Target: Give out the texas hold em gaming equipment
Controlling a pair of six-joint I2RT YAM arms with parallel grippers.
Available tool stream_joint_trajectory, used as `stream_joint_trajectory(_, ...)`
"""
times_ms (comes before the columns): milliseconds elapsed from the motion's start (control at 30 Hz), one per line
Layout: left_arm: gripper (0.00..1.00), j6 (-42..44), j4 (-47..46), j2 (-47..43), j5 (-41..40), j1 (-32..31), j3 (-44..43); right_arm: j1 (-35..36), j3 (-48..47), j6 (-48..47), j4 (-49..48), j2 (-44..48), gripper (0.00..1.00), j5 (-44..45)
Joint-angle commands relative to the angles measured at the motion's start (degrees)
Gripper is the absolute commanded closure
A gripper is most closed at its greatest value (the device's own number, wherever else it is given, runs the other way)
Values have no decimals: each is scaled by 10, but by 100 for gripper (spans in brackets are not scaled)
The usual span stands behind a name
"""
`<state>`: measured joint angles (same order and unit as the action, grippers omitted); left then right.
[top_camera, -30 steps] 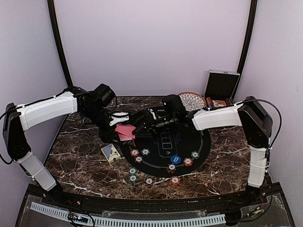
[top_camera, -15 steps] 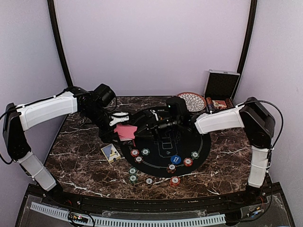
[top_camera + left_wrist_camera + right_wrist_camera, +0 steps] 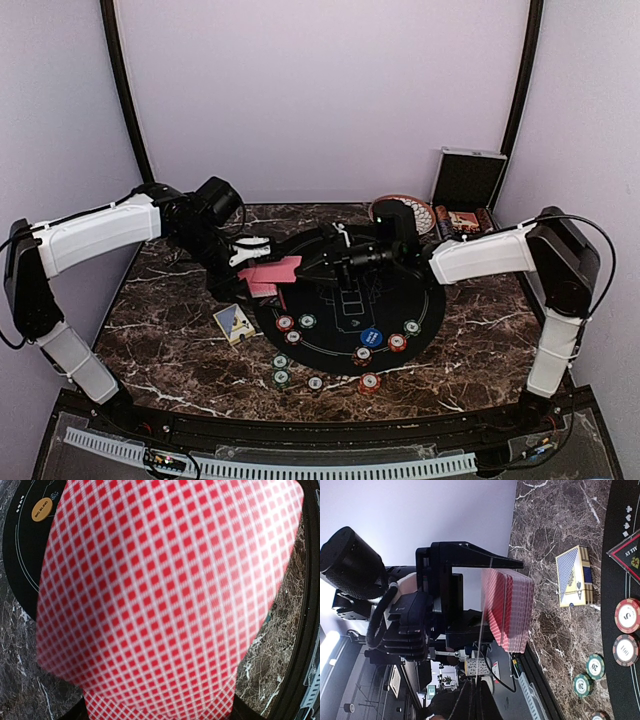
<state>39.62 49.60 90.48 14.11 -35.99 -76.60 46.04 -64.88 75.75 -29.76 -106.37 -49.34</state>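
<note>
My left gripper (image 3: pixel 252 270) is shut on a deck of pink-red-backed cards (image 3: pixel 265 280) held above the left rim of the black round mat (image 3: pixel 425 295). My right gripper (image 3: pixel 312 264) is shut on the edge of a single card (image 3: pixel 287 266) just off the deck. In the right wrist view that card (image 3: pixel 482 625) shows edge-on, held between the fingertips (image 3: pixel 470 702), a little apart from the deck (image 3: pixel 512 610). In the left wrist view the blurred card back (image 3: pixel 170 580) fills the frame, with the deck (image 3: pixel 160 707) behind it. Red (image 3: pixel 285 323), green (image 3: pixel 307 321) and white (image 3: pixel 315 383) chips and a blue disc (image 3: pixel 371 337) lie near the mat's front.
A blue and yellow card box (image 3: pixel 234 323) lies left of the mat. An orange disc (image 3: pixel 42 509) lies on the mat. A patterned bowl (image 3: pixel 398 207) and an open silver case (image 3: pixel 467 180) stand at the back right. More chips (image 3: pixel 281 377) lie on the marble table (image 3: pixel 160 340).
My right gripper has pulled back to the right, drawing one card off the deck. My left gripper and the deck have stayed nearly still.
</note>
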Motion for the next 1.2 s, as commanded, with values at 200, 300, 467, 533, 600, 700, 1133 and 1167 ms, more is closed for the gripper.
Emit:
stream_joint_trajectory(200, 100, 4, 27, -49, -2, 29, 21, -47, 31, -21, -4, 28, 100, -8)
stream_joint_trajectory(300, 100, 4, 30, -56, -3, 33, 26, -57, 13, -42, 21, 10, 100, -9)
stream_joint_trajectory(467, 100, 2, 33, -63, 1, 35, 30, -61, -60, -95, 102, -55, 100, -1)
stream_joint_trajectory(533, 100, 2, 34, -65, 4, 35, 28, -61, -90, -107, 120, -87, 100, 3)
stream_joint_trajectory(600, 100, 2, 35, -65, 6, 35, 27, -61, -116, -114, 132, -116, 100, 9)
stream_joint_trajectory(700, 100, 3, 37, -63, 8, 36, 26, -60, -156, -134, 168, -154, 100, 30)
stream_joint_trajectory(1133, 100, 8, 30, -57, 15, 35, 27, -46, -291, -153, 216, -278, 100, 80)
stream_joint_trajectory(1167, 100, 8, 30, -56, 14, 36, 28, -46, -301, -155, 222, -287, 100, 80)
